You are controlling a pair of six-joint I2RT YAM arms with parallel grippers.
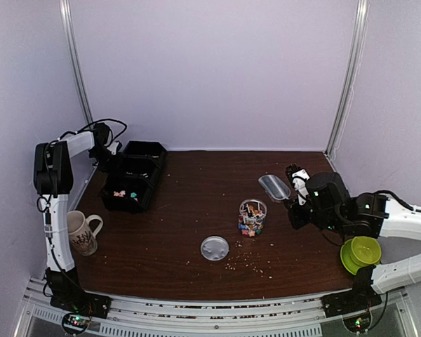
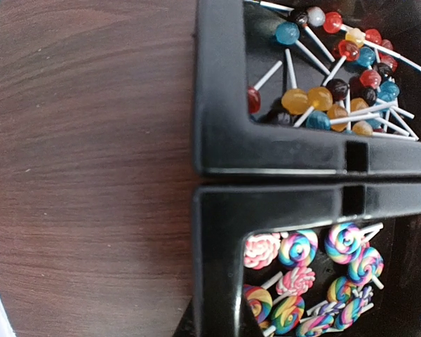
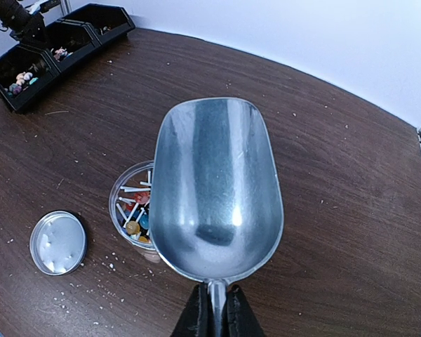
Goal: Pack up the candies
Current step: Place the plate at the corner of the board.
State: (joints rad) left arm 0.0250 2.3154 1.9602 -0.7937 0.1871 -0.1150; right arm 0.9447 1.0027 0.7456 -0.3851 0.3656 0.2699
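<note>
A clear cup (image 1: 252, 216) in the middle of the table holds multicoloured candies (image 3: 135, 210), some on white sticks. My right gripper (image 3: 215, 309) is shut on the handle of an empty metal scoop (image 3: 214, 182), held above and just right of the cup; the scoop also shows in the top view (image 1: 274, 186). Black bins (image 1: 133, 175) at the far left hold more candies: round lollipops (image 2: 337, 91), swirl lollipops (image 2: 316, 274) and small coloured sweets (image 1: 124, 194). My left gripper (image 1: 109, 151) is closed on the bins' rim at their left side; its jaws are hardly visible.
A round lid (image 1: 215, 248) lies near the cup, with pale crumbs (image 1: 249, 263) scattered beside it. A mug (image 1: 81, 232) stands at the left edge. A green bowl (image 1: 360, 253) sits at the right, near my right arm.
</note>
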